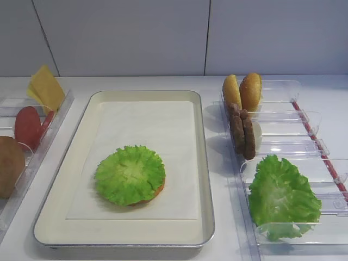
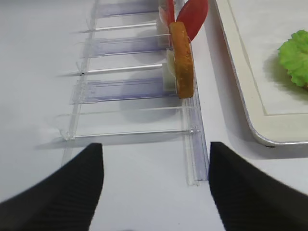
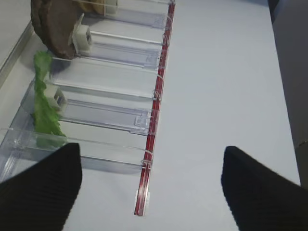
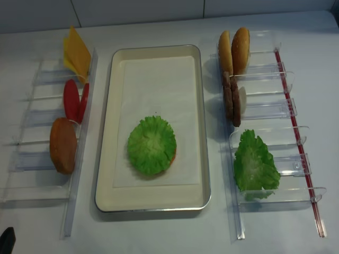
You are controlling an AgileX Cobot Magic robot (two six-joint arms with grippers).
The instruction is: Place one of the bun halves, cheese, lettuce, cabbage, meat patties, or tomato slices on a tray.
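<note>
On the tray (image 1: 201, 163) lies a lettuce (image 1: 129, 174) leaf over an orange-brown bun half (image 1: 158, 191). The left rack holds cheese (image 1: 46, 87), tomato slices (image 1: 27, 126) and a bun half (image 1: 8, 166). The right rack holds two bun halves (image 1: 243, 91), meat patties (image 1: 243, 133) and a second lettuce leaf (image 1: 283, 196). No cabbage is in view. My left gripper (image 2: 155, 144) is open over bare table just short of the left rack's near end. My right gripper (image 3: 149, 149) is open beside the right rack's near end, with nothing between its fingers.
Clear plastic racks (image 4: 265, 174) flank the tray on both sides. A red strip (image 3: 150, 144) runs along the right rack's outer edge. White table (image 3: 226, 86) lies beyond that strip. A white wall (image 1: 163, 32) stands behind.
</note>
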